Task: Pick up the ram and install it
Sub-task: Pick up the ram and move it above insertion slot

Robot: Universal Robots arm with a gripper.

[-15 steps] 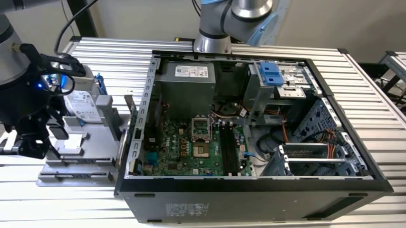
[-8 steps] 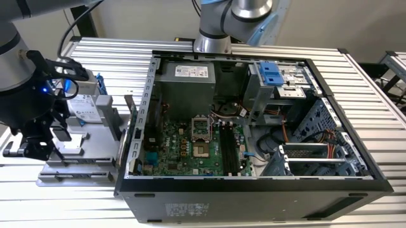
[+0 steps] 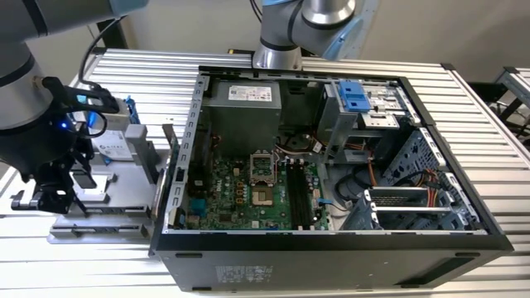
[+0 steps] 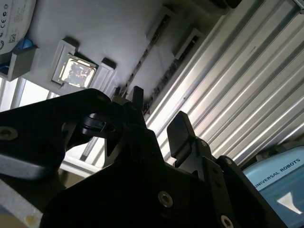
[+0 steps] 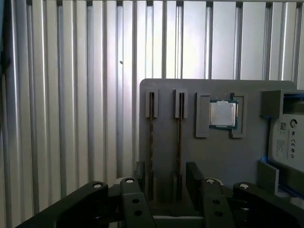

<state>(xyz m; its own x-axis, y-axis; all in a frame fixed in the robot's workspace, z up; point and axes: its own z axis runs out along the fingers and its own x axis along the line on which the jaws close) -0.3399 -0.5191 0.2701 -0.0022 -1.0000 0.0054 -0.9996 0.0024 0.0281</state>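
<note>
Two ram sticks stand on edge in slots of a grey holder tray point(image 5: 218, 156): one ram point(image 5: 151, 137) and a second ram point(image 5: 179, 137) beside it. My gripper point(image 5: 166, 178) hovers open just above their near ends, its dark fingers point(image 5: 194, 178) on either side of the pair and touching neither. In the second wrist view the gripper point(image 4: 156, 107) is open above a ram point(image 4: 142, 61). In the exterior view the gripper point(image 3: 49, 200) hangs over the tray point(image 3: 116, 186) at the left of the open computer case point(image 3: 331, 248). The black motherboard slots point(image 3: 298, 192) are vacant.
The tray also carries a silver processor chip point(image 5: 222, 114) and a hard drive point(image 5: 287, 142) in a blue frame. A second robot base point(image 3: 277, 53) stands behind the case. A ribbed metal tabletop point(image 5: 57, 95) surrounds the tray.
</note>
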